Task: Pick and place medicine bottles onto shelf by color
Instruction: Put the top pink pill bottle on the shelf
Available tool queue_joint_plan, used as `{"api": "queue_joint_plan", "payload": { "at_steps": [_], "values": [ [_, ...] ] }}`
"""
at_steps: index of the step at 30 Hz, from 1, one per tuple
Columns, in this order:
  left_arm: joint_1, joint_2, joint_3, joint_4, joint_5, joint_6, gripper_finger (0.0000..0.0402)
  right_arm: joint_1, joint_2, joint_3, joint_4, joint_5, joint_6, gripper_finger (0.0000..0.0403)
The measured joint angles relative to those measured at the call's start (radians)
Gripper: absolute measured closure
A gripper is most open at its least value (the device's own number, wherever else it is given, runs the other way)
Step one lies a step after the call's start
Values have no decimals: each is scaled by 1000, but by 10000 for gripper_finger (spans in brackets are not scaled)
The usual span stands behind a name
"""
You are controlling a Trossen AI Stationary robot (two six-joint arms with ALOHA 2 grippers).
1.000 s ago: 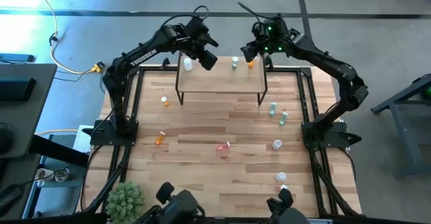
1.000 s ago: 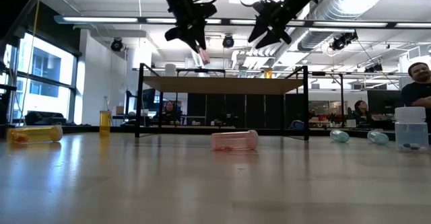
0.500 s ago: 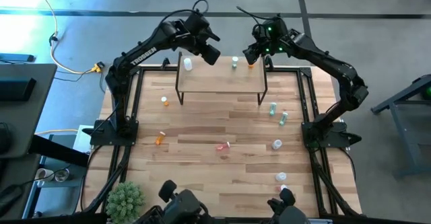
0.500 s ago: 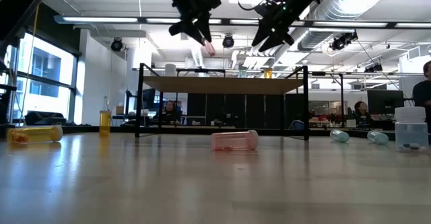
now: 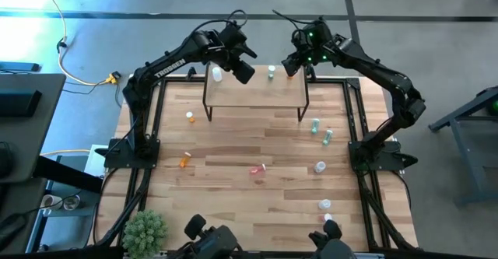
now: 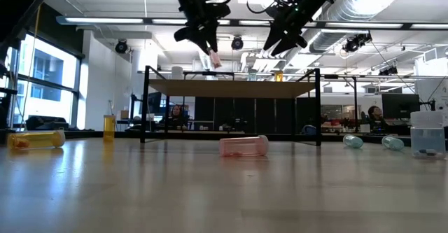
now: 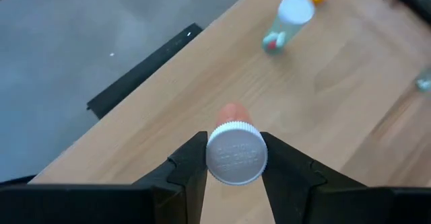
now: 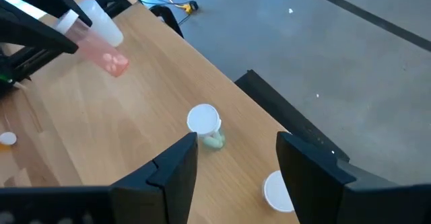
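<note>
Left gripper [image 7: 233, 158] hangs above the shelf [image 5: 255, 92] at the upper middle of the high view, its two dark fingers [image 7: 190, 162] clamped on the white cap of a pink bottle [image 7: 234, 150], which points down toward the light-wood board. In the low view that same pink bottle [image 6: 213, 58] shows tilted under the gripper near the top centre, clear of the shelf top [image 6: 231, 87]. Right gripper [image 8: 236, 158] hovers over the shelf's upper right part, its jaws about half open with nothing between them.

On the shelf, in the high view, a white bottle [image 5: 217, 74] stands at the upper left, a green bottle [image 5: 271, 73] stands near the upper middle, and an orange bottle [image 5: 289, 73] sits just beside it to the right, partly under the right arm.

Down on the table [image 5: 233, 212], other bottles lie scattered: an orange one [image 5: 190, 117] left of the shelf, another orange one [image 5: 184, 161] at centre left, a pink one [image 5: 257, 170] on its side at centre, two greenish ones [image 5: 315, 124] [image 5: 327, 136] right of the shelf, and clear ones [image 5: 320, 166] [image 5: 324, 204] lower right. A spiky green plant [image 5: 145, 230] sits in the lower left corner.
</note>
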Motion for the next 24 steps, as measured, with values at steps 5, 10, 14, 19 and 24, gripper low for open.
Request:
{"api": "queue_joint_plan", "payload": {
  "at_steps": [5, 10, 14, 19, 24],
  "values": [
    [0, -1, -35, -20, -28, 24, 285, 1, 0, 0, -13, 0, 12, 210],
    [-6, 0, -65, -28, -34, 79, 285, 1, 0, 0, -19, 0, 21, 210],
    [-13, -1, -66, -26, -51, 116, 285, 1, 0, 0, -19, 0, 27, 210],
    [-13, 8, -65, -34, -72, 185, 284, 1, 0, 0, -19, 0, 57, 210],
    [-3, 48, -65, -34, -68, 208, 284, 1, 0, 0, -19, 0, 63, 210]
  ]
}}
